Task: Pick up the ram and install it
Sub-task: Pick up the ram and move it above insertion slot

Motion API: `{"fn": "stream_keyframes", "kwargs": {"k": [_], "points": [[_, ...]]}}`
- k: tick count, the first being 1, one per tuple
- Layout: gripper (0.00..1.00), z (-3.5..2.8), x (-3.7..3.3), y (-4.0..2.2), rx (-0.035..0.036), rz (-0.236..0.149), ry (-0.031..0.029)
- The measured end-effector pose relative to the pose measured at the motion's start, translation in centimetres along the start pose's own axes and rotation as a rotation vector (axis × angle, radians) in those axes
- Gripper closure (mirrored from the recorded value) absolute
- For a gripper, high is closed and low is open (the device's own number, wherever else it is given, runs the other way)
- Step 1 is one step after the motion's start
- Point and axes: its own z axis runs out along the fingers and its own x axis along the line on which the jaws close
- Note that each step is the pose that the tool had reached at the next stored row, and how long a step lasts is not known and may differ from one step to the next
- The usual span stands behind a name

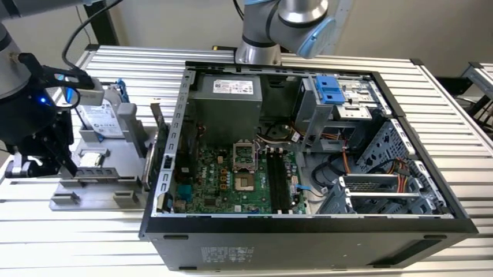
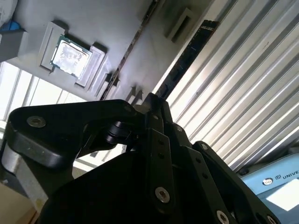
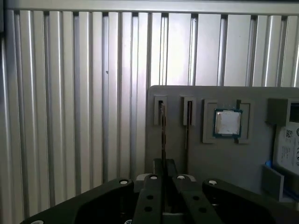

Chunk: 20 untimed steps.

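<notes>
Gripper (image 3: 163, 164) pinches the ram (image 3: 162, 133) edge-on between its fingers, at the grey tray's (image 3: 210, 161) edge
Second stick (image 3: 188, 126) just beside; processor (image 3: 227, 122) and hard drive (image 3: 287, 147) farther along

Exterior view above computer case (image 1: 308, 242), both wrist views close over tray (image 3: 219, 163) (image 2: 112, 28)

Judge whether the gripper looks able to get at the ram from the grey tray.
Yes: the gripper already holds the ram, lifted out of its slots in the grey tray.
</notes>
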Motion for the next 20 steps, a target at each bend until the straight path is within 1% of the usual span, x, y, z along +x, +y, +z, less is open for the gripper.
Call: {"fn": "stream_keyframes", "kwargs": {"k": [6,14,20], "points": [[1.0,-1.28,0.02,-0.01,0.0,0.0,0.0],[1.0,-2.78,0.05,-0.03,0.0,0.0,0.0],[1.0,-3.72,0.06,-0.03,0.0,0.0,0.0]]}}
